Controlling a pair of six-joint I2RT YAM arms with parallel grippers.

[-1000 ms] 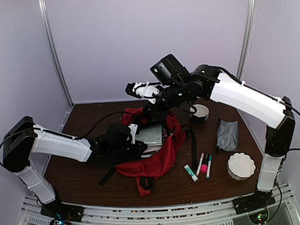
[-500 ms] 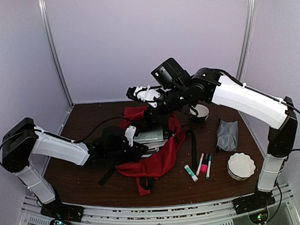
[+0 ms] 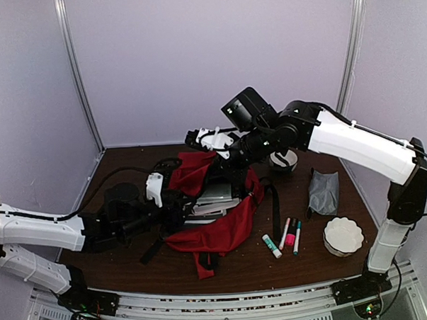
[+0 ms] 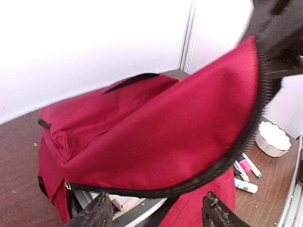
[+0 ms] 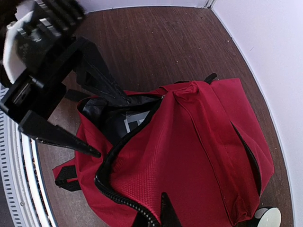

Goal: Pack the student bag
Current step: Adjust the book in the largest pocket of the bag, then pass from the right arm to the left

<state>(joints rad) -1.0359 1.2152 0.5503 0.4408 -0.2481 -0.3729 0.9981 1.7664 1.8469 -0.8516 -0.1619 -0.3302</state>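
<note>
The right fingers (image 5: 158, 213) are closed tight on the zip edge of the red backpack (image 3: 224, 230), holding its upper flap lifted off the rest of the bag. The left fingers (image 3: 180, 211) are spread wide with nothing between them, well above the counter at the left side of the bag, their tips pointing into the mouth under the raised flap. Inside that mouth are the dark lining and a flat pale thing (image 3: 215, 195) (what it is cannot be told).

The backpack lies in the middle of the dark brown wooden counter (image 3: 133, 270), with black straps trailing toward the near edge. To its right lie a few markers (image 3: 291, 236) side by side, then a white fluted bowl (image 3: 343, 236), with a grey pouch (image 3: 323, 192) behind them. Another bowl (image 3: 286, 160) sits behind the right arm. Plain lilac walls (image 3: 195, 61) close in the counter.
</note>
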